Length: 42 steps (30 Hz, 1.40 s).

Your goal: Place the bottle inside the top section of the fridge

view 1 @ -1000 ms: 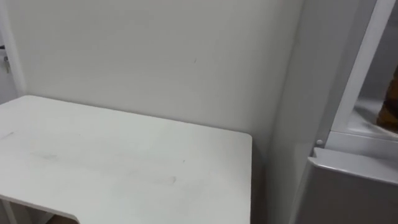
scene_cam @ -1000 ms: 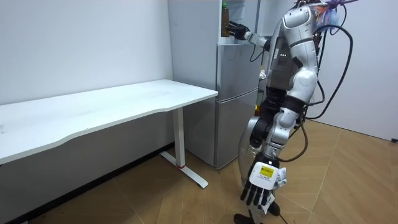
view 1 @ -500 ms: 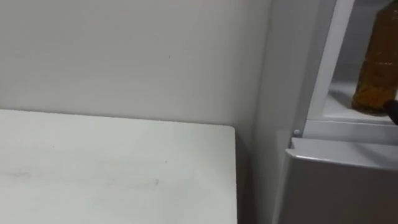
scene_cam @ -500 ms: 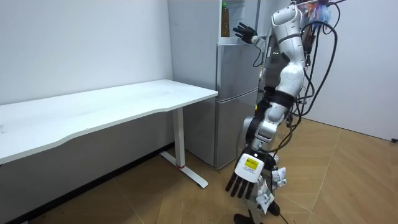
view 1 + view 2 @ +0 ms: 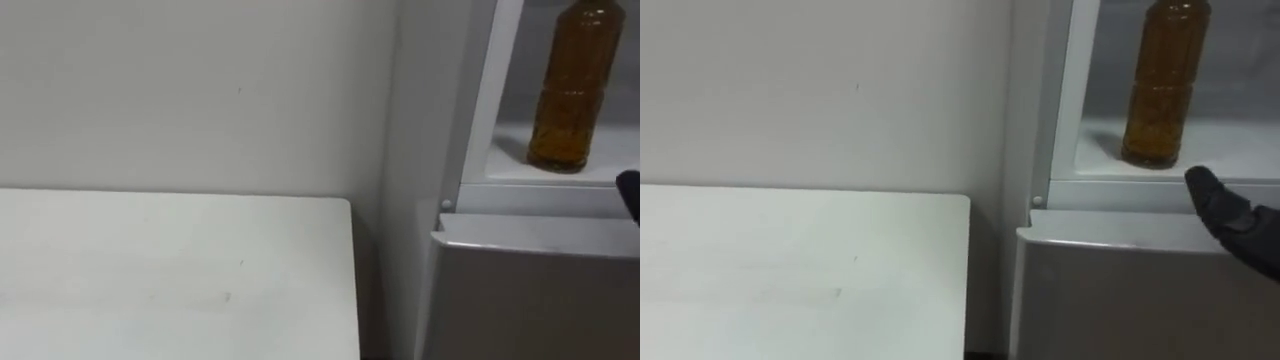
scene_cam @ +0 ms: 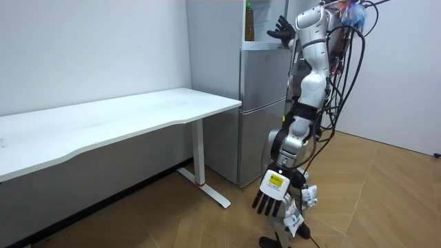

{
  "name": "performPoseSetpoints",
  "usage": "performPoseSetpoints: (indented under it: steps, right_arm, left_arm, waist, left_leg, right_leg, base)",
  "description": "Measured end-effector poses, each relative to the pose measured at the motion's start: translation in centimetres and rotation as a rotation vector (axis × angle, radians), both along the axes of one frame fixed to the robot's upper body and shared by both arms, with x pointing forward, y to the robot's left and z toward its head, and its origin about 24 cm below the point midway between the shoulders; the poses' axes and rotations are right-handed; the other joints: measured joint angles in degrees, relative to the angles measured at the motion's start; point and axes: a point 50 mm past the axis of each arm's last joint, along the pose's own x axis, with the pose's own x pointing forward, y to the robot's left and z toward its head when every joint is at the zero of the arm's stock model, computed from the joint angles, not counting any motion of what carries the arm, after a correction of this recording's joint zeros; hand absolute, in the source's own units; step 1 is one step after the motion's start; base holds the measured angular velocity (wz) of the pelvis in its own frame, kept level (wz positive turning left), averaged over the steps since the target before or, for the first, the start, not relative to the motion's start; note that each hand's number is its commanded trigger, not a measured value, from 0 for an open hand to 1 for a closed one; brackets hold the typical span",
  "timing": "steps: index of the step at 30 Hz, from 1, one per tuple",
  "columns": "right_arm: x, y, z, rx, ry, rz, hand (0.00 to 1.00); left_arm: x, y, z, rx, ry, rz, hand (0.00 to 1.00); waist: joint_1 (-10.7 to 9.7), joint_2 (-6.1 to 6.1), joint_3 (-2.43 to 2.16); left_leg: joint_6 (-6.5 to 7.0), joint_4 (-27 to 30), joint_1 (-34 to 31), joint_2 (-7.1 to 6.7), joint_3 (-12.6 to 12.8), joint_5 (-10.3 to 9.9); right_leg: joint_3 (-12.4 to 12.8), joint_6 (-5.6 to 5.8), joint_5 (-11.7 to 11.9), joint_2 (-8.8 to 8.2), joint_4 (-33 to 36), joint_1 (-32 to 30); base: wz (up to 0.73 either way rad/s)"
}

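The amber bottle [image 5: 1160,85] stands upright inside the upper fridge [image 5: 1240,140], on its white shelf, so the placing looks done. My right hand [image 5: 1230,215] hovers just outside, below the bottle and apart from it, fingers spread and empty. My left hand [image 6: 274,196] hangs at my side, fingers straight; only shutting the fridge may remain.

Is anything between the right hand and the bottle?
Nothing visible. The bottle stands upright on the upper fridge shelf; the open right hand is in front, apart from it. The left hand hangs low.
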Motion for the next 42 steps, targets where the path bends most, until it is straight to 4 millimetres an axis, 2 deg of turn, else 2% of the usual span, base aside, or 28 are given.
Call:
performPoseSetpoints:
  steps: [1,2,5,6,7,11,14,17,21,26,29,33,39,42]
  right_arm:
    - [-0.2,0.2,-0.5,-0.003,0.009,-0.016,0.00]
    - [-0.5,0.4,-1.0,-0.005,0.028,-0.022,0.00]
    - [-0.9,0.9,-2.5,-0.016,0.096,-0.028,0.00]
    - [-0.9,1.0,-2.8,-0.021,0.111,-0.030,0.00]
    - [-1.0,1.1,-3.4,-0.027,0.141,-0.039,0.00]
    - [-1.6,1.2,-5.3,0.018,0.208,-0.067,0.00]
    - [-1.7,1.1,-6.0,0.006,0.241,-0.088,0.00]
    - [-1.7,0.5,-8.0,0.009,0.326,-0.118,0.00]
    - [-2.4,0.0,-10.5,0.059,0.433,-0.180,0.00]
    - [-4.2,-1.6,-14.8,0.129,0.613,-0.290,0.00]
    - [-4.9,-2.1,-16.1,0.164,0.662,-0.340,0.00]
    - [-5.5,-2.5,-16.8,0.241,0.669,-0.409,0.00]
    - [-6.4,-3.7,-16.7,0.359,0.622,-0.546,0.00]
    - [-7.0,-4.8,-16.2,0.400,0.582,-0.620,0.00]
  left_arm:
    - [0.3,0.0,0.0,-0.002,-0.006,-0.007,0.00]
    - [0.5,-0.1,-0.1,-0.003,-0.010,-0.014,0.00]
    - [1.5,-0.2,-0.3,-0.009,-0.026,-0.035,0.00]
    - [1.6,-0.3,-0.3,-0.012,-0.025,-0.037,0.00]
    - [1.9,-0.4,-0.5,-0.018,-0.022,-0.041,0.00]
    - [1.8,-0.9,-0.6,-0.035,-0.010,-0.052,0.00]
    - [1.8,-0.9,-0.7,-0.037,-0.007,-0.057,0.00]
    - [1.8,-0.9,-0.7,-0.037,-0.007,-0.059,0.00]
    - [2.0,-1.0,-0.7,-0.039,-0.015,-0.064,0.00]
    - [2.5,-0.7,-0.6,-0.025,-0.036,-0.056,0.00]
    - [2.2,-0.6,-0.5,-0.015,-0.032,-0.045,0.00]
    - [2.1,-0.6,-0.5,-0.016,-0.032,-0.030,0.00]
    - [2.2,-0.5,-0.5,-0.013,-0.034,-0.032,0.00]
    - [2.2,-0.3,-0.4,0.001,-0.033,-0.030,0.00]
  waist:
    - [0.05,0.30,0.15]
    - [0.00,0.50,0.00]
    - [-0.06,0.67,-0.09]
    - [-0.08,1.06,0.01]
    - [-0.08,1.01,-0.14]
    - [-0.73,1.67,-0.28]
    - [-0.97,1.93,-0.01]
    - [-1.11,1.94,0.03]
    - [-1.50,1.77,-0.02]
    - [-1.80,1.52,-0.09]
    - [-2.32,1.44,-0.07]
    - [-2.98,1.28,0.00]
    - [-3.34,0.46,0.01]
    - [-3.61,0.10,-0.04]
  left_leg:
    - [0.01,-0.22,0.06,0.05,0.41,-0.01]
    - [0.02,-0.48,0.22,0.04,0.60,0.00]
    - [0.02,-0.67,0.28,0.04,0.87,0.01]
    - [0.02,-0.71,0.31,0.05,0.98,0.01]
    - [0.02,-0.75,0.39,0.06,1.17,0.01]
    - [0.00,-0.78,0.65,0.10,1.53,-0.01]
    - [-0.05,-0.96,0.92,0.24,1.97,-0.04]
    - [-0.15,-0.92,1.25,0.40,2.22,-0.40]
    - [-0.11,-0.92,0.81,0.34,2.25,-0.45]
    - [-0.10,-0.91,1.39,0.22,2.51,-0.44]
    - [-0.10,-0.91,1.31,0.18,2.58,-0.44]
    - [-0.10,-0.90,1.24,0.10,2.58,-0.44]
    - [-0.09,-0.88,1.39,-0.06,2.54,-0.43]
    - [-0.09,-0.90,1.37,-0.11,2.54,-0.44]
  right_leg:
    - [0.22,0.02,0.05,0.02,-0.02,0.00]
    - [0.32,0.04,0.08,0.02,-0.07,0.02]
    - [0.46,0.04,0.20,0.17,0.06,0.01]
    - [0.52,0.03,0.21,0.38,0.07,-0.01]
    - [0.62,0.04,0.23,0.43,0.09,0.00]
    - [0.82,0.04,0.22,0.49,0.11,-0.26]
    - [1.14,0.03,0.19,0.55,0.64,-0.56]
    - [2.29,-0.07,0.04,0.56,0.79,-0.57]
    - [2.48,0.04,-0.31,0.37,0.93,-1.11]
    - [2.42,0.03,-0.27,0.57,0.82,-0.44]
    - [2.41,0.06,-0.29,0.57,0.74,-0.53]
    - [2.36,0.14,-0.36,0.51,0.64,-0.55]
    - [2.21,0.31,-0.60,0.37,0.45,-0.56]
    - [2.22,0.36,-0.56,0.37,0.10,-0.39]
  base:
    - [-0.10]
    - [-0.10]
    - [-0.06]
    - [-0.06]
    - [-0.06]
    - [-0.04]
    - [-0.09]
    - [-0.10]
    - [-0.02]
    - [0.00]
    - [0.00]
    - [0.00]
    - [0.00]
    - [0.00]
